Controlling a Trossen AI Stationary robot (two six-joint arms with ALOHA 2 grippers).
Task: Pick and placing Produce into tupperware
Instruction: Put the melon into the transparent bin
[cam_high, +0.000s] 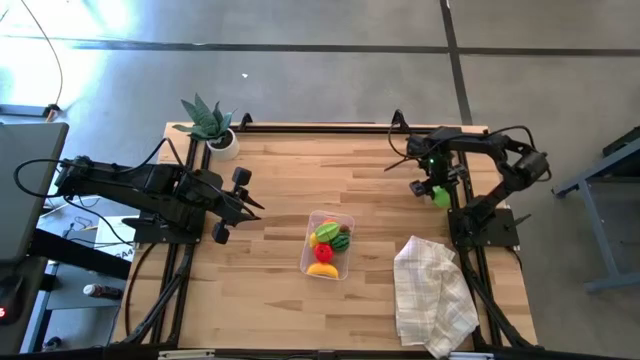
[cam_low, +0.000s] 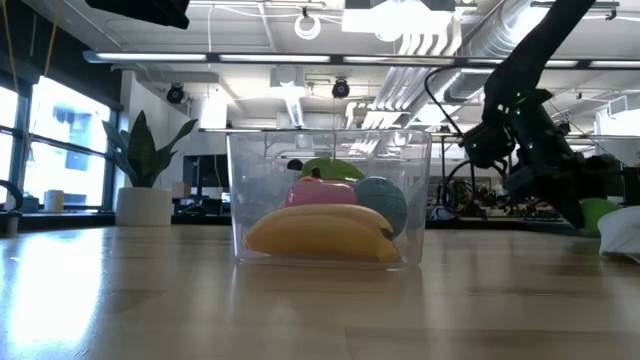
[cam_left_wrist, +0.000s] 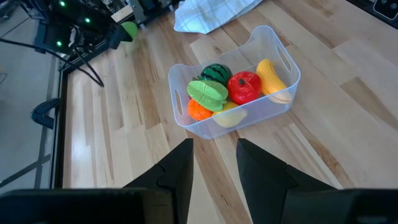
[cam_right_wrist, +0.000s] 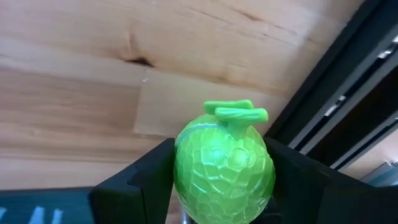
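The clear tupperware (cam_high: 349, 222) stands at mid-table and holds a banana (cam_left_wrist: 272, 78), a red fruit (cam_left_wrist: 243, 86), a striped watermelon (cam_left_wrist: 216, 72), a green piece (cam_left_wrist: 208, 93), an orange (cam_left_wrist: 198, 110) and a lemon (cam_left_wrist: 229, 115). My right gripper (cam_high: 437, 193) is near the table's far right, shut on a bumpy light-green fruit (cam_right_wrist: 224, 168) with a leafy stem. My left gripper (cam_left_wrist: 214, 168) hovers open left of the tub, nothing between its fingers. My right gripper pinches the green fruit between its two fingers (cam_right_wrist: 152, 177), one on each of its round sides (cam_right_wrist: 181, 168). The fingers come steeply from above. The stem end (cam_right_wrist: 235, 111) points away from the wrist. Whether the fruit (cam_low: 598, 213) is clear of the table, I cannot tell.
A white checked cloth (cam_high: 432, 295) lies crumpled at the near right, close to the right arm's base. A spiky potted plant (cam_high: 210, 125) stands at the far left corner. Bare wood stretches between the right gripper and the tub.
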